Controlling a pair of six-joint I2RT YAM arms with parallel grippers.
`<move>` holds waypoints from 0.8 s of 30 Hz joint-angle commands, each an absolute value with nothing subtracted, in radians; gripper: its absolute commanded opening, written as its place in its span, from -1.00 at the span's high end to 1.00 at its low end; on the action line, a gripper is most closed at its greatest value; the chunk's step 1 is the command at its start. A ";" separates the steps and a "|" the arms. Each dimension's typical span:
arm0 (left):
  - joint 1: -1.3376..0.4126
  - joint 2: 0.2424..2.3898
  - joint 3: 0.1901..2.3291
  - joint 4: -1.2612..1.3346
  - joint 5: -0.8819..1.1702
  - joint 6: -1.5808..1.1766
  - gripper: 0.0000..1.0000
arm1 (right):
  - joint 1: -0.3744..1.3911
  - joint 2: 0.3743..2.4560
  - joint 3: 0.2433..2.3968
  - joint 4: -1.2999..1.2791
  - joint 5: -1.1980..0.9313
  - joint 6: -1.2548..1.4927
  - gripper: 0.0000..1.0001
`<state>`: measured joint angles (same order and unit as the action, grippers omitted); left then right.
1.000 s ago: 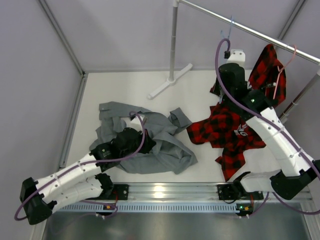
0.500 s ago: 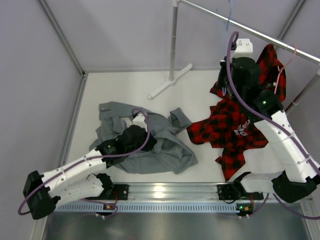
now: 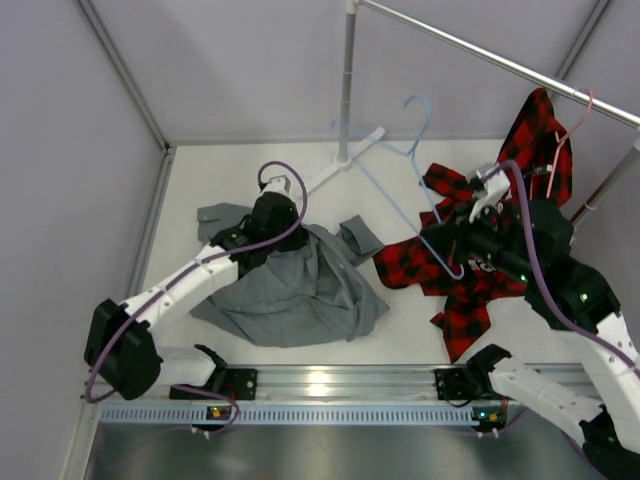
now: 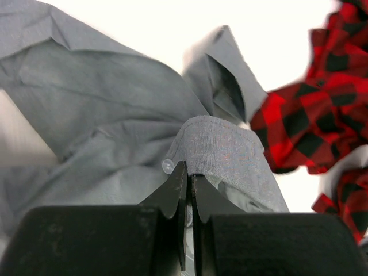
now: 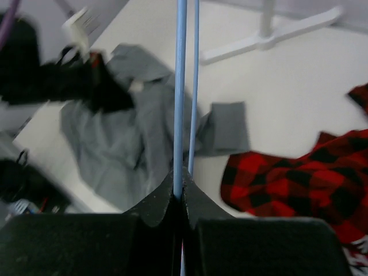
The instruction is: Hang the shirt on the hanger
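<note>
The grey-green shirt (image 3: pixel 295 290) hangs in a peak from my left gripper (image 3: pixel 266 240), its lower part spread on the table. In the left wrist view the left gripper (image 4: pixel 188 168) is shut on a folded edge of the shirt (image 4: pixel 115 103), next to a clear button. My right gripper (image 3: pixel 436 238) is shut on the light-blue hanger (image 3: pixel 385 195), held off the rail above the table with its hook toward the back. In the right wrist view the right gripper (image 5: pixel 181 175) pinches one wire of the hanger (image 5: pixel 180 86), with the shirt (image 5: pixel 121 144) beyond.
A red-and-black plaid shirt (image 3: pixel 455 270) lies on the table under my right arm, part of it on a pink hanger (image 3: pixel 575 115) on the metal rail (image 3: pixel 480 55). The rail's stand foot (image 3: pixel 340 165) sits at the back. Walls close off the left and back.
My right gripper has brought the blue hanger off the rail and down toward the table's middle. My left gripper has moved away from the base and lifted the shirt into a peak.
</note>
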<state>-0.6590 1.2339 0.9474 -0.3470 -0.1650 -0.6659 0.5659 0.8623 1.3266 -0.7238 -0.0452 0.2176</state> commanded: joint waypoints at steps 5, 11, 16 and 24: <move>-0.540 1.443 1.121 -0.328 -0.009 -0.594 1.00 | 0.557 0.582 0.970 -0.793 -0.457 0.333 1.00; -0.529 1.516 1.173 -0.316 0.027 -0.626 1.00 | 0.557 0.448 0.810 -0.801 -0.480 0.391 1.00; -0.529 1.534 1.181 -0.285 0.078 -0.672 1.00 | 0.558 0.402 0.724 -0.822 -0.453 0.423 1.00; -0.531 1.450 1.068 -0.180 0.176 -0.710 1.00 | 0.557 0.423 0.729 -0.838 -0.344 0.439 1.00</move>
